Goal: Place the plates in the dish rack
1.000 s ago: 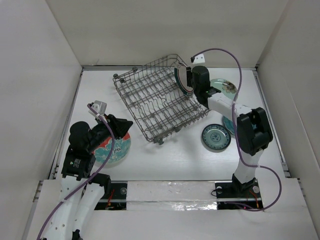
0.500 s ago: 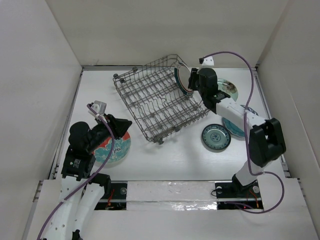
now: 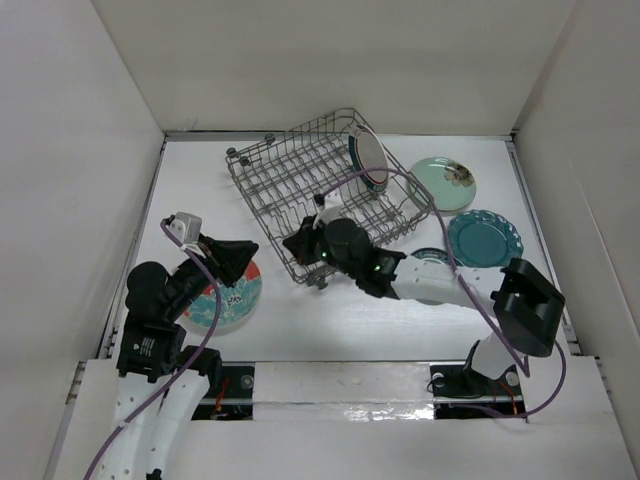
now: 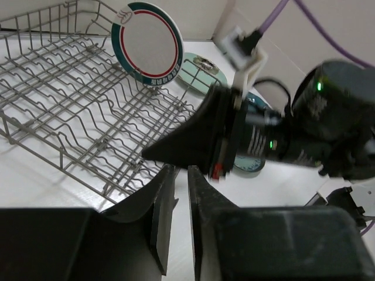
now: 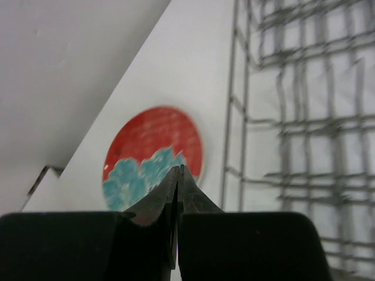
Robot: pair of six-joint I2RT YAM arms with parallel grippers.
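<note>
No legible text or markings

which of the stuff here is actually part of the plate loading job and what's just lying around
Part of the job: dish rack; ringed plate upright in it; mint plate; scalloped teal plate; red-and-teal plate; another teal plate, mostly under the right arm.
Just there: purple cables; white walls.
</note>
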